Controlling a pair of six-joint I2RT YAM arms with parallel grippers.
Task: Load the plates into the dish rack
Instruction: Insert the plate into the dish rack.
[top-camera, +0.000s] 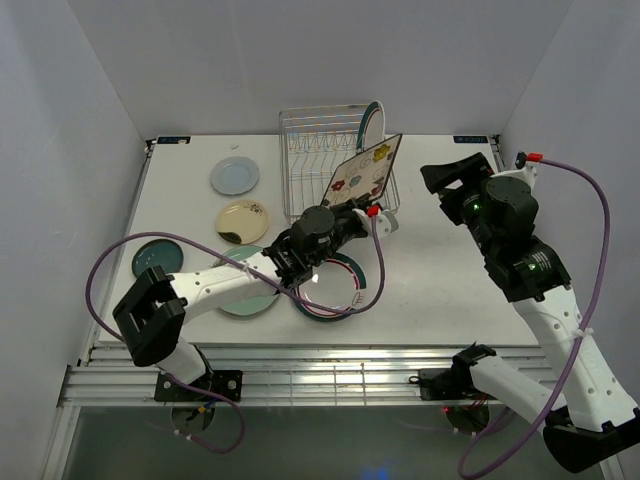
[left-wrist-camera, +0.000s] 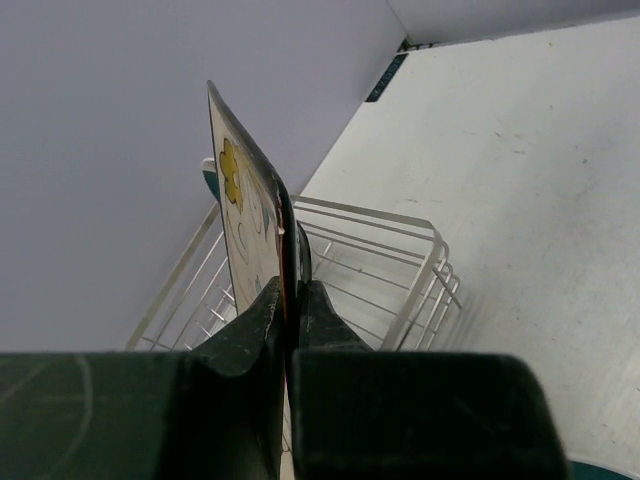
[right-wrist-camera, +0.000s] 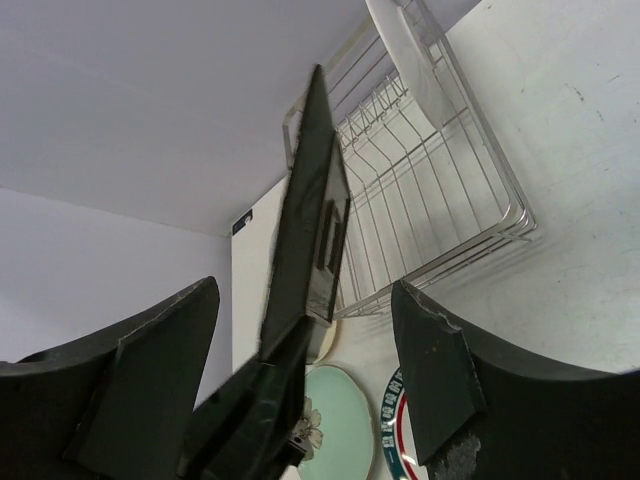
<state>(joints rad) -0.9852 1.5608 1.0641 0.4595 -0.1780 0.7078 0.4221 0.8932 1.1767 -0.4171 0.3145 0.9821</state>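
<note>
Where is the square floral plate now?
In the top view, the left gripper holds the square floral plate tilted over the right side of the dish rack.

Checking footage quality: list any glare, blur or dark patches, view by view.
Top: lamp glare on the rimmed plate under the left arm. Left wrist: near fingers dark and soft, rack clearer. Right wrist: fingers in shadow, rack crisp.

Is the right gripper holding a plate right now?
No, the right gripper is open and empty in its wrist view; the square floral plate is clamped in the left gripper.
</note>
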